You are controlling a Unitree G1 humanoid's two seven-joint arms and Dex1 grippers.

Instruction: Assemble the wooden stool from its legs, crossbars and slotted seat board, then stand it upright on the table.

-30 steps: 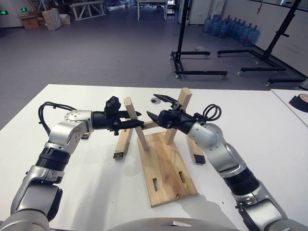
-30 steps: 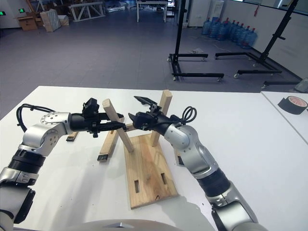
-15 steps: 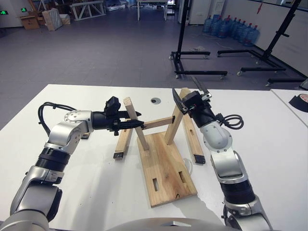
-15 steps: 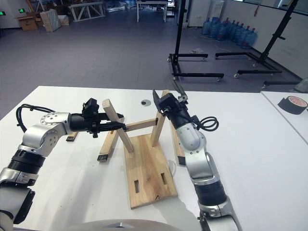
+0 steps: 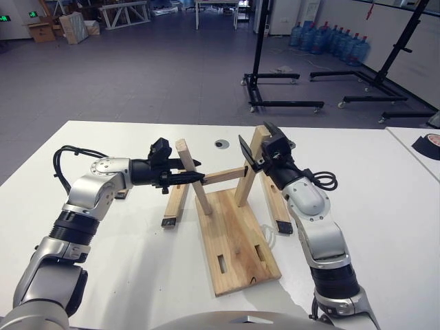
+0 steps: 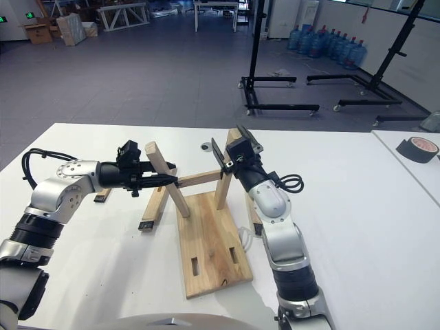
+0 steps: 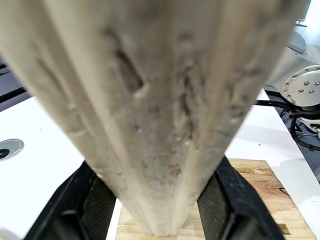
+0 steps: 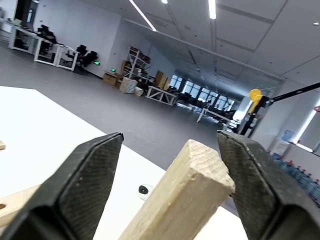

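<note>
Seat board (image 5: 234,234) is lying flat on the white table (image 5: 144,275), dead centre and nearest the camera, with two open slots (image 5: 223,262) at its 6 o'clock end. At the 12 o'clock end two legs stand in it. The left leg (image 5: 202,199) leans toward 11, the right leg (image 5: 244,189) leans toward 1, and a crossbar (image 5: 225,175) runs between them about halfway up. So the stool is half built, legs in the air, not on its feet yet.

Flat on the table are the left loose leg (image 5: 176,201) at 10 o'clock of the board and the right loose leg (image 5: 276,203) at 2 o'clock, just beside the board's edge. Both have a dark cap on the near end.

Left gripper (image 5: 195,177) comes in from 9 o'clock and is clamped tight on the left leg, right where the crossbar meets it. That side's wrist cam shows both fingers (image 7: 97,202) pressed against the wood. Right gripper (image 5: 258,140) sits at the top end of the right leg with its fingers (image 8: 80,185) spread wide either side of it. There's a clear gap on at least one side, so it's straddling, not squeezing.

Farther back there's a round grommet (image 5: 221,144) in the tabletop at 12 and a tape roll (image 5: 427,146) on the next table at 2. Beyond those are black wheeled racks (image 5: 285,104) on the floor and water jugs (image 5: 330,38) way off at 1.
</note>
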